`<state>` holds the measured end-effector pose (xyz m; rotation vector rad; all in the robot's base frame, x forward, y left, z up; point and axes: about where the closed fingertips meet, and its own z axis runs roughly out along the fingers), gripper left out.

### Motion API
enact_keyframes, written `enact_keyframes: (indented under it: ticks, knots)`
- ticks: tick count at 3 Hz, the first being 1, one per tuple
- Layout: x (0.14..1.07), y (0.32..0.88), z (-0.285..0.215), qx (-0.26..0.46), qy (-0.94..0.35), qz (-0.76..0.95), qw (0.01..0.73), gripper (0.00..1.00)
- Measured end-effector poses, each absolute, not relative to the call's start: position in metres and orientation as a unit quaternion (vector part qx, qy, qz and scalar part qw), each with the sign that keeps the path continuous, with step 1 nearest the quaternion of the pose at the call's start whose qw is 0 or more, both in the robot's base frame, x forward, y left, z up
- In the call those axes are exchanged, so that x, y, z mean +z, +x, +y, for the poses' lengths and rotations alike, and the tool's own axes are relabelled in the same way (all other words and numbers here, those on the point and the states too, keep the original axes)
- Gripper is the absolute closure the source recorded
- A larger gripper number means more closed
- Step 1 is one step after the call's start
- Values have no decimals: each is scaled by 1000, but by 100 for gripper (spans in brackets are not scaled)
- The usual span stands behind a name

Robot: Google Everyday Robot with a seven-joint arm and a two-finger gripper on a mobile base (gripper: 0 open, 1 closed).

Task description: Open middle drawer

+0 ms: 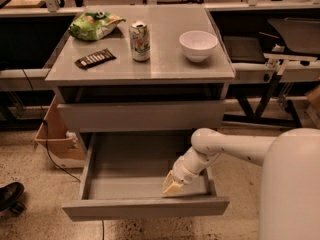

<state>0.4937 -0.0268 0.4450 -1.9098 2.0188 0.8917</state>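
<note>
The middle drawer [145,208] stands pulled out on the 6 o'clock side of the desk [165,66]. The claw [173,186] sits inside its tray toward 5 o'clock, by the front wall. Whether the claw is released or clenched cannot be told.

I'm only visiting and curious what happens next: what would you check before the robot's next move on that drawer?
1. Middle drawer pulled out: ok, its grey tray shows well past the cabinet front.
2. Gripper placed: ok, it is inside the drawer, at the inner side of the front panel, right of centre.
3. Hold on the front panel: cannot tell.
4. Drawer above shut: ok.
5. Can and bowl upright on top: ok.
</note>
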Motion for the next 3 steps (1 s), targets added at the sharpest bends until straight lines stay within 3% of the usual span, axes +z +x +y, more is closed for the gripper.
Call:
enact_keyframes:
  ticks: [3]
  knots:
    - [561,550,-159,159,-534,769,314,100]
